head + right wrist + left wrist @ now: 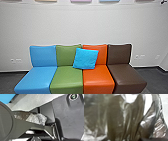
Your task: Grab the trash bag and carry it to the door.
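The trash bag point(117, 119) is close in front of the left wrist camera, dark, glossy and see-through in part, with long folds and bright glints. The right wrist view has crinkled, shiny plastic point(39, 118) among dark parts of the robot. Whether the left or right gripper is wide, narrow or holding the bag, I cannot tell. In the head view, 4 joined seats, blue point(37, 78), green point(67, 78), orange point(98, 78) and brown point(126, 76), stand by a pale wall point(75, 25). A tilted bright-blue cushion point(85, 58) overlaps the green and orange backrests.
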